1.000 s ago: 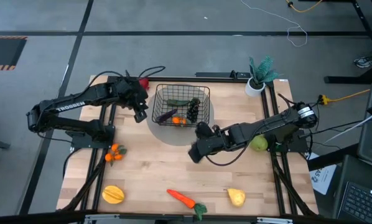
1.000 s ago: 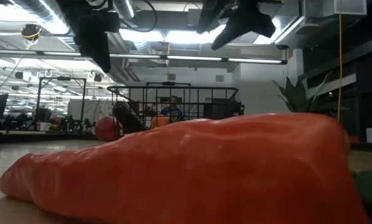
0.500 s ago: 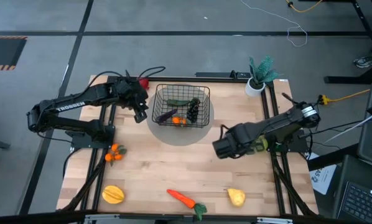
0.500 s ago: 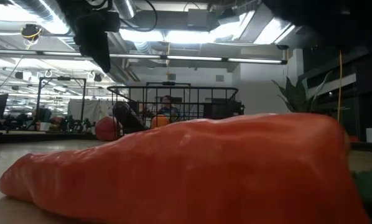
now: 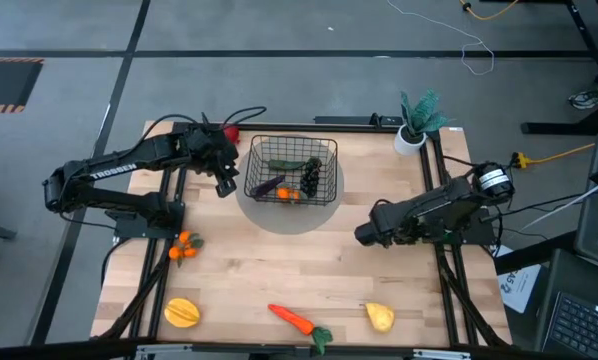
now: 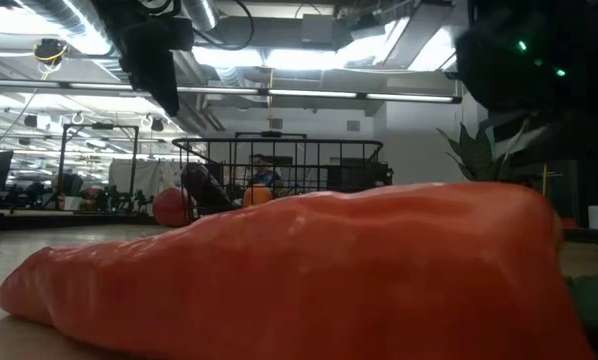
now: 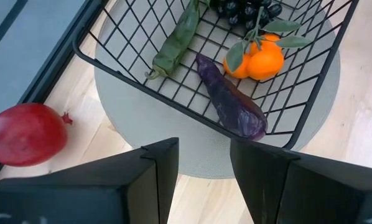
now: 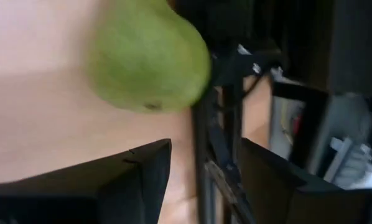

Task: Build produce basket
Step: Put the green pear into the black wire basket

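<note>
Right wrist view shows the right gripper (image 8: 198, 180) with fingers spread and empty, a green pear (image 8: 150, 59) lying on the table just ahead beside the frame rail, well apart from the basket (image 5: 291, 167) the left gripper (image 7: 201, 168) hovers beside, also open.

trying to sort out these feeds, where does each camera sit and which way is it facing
High view: above the table, looking straight down; both arms, basket.
Low view: at table-top height, level across; carrot fills it, arm parts overhead.
Left wrist view: on the left arm, facing the basket past the open left gripper.
Right wrist view: on the right arm, facing a green pear past the open right gripper.
Shared: high, low and left wrist views all show the basket.
</note>
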You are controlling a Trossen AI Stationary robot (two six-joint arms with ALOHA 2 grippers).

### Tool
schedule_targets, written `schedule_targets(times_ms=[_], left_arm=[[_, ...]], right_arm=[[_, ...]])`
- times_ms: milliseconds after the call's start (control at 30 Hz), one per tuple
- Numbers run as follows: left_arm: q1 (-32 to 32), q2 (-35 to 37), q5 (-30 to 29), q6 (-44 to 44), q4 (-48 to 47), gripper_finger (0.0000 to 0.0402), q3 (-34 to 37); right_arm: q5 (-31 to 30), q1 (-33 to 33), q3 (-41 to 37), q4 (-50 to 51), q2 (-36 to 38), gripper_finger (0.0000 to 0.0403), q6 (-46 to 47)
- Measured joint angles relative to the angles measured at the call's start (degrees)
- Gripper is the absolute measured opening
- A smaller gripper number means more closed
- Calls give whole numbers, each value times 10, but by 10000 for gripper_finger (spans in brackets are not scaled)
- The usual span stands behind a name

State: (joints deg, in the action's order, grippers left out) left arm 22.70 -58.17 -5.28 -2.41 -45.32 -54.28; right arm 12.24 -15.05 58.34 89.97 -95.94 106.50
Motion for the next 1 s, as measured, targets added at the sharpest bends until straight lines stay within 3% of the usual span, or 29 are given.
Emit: schedule_targets(times_ms=[133, 467, 633, 833, 1000], left_arm=[[0, 0, 0, 15, 0, 133, 0], [0, 0, 0, 15, 0, 133, 0], [0, 0, 0, 15, -1, 133, 0], [0, 0, 0, 15, -1, 133, 0], [0, 0, 0, 15, -1, 133, 0]], right_arm=[[29, -1, -13, -9, 0, 177, -29], [13, -2, -62, -9, -3, 177, 0], [26, -1, -100, -122, -3, 177, 2], [-74, 9, -107, -283, -3, 177, -36], [-165, 10, -60, -270, -3, 177, -60]])
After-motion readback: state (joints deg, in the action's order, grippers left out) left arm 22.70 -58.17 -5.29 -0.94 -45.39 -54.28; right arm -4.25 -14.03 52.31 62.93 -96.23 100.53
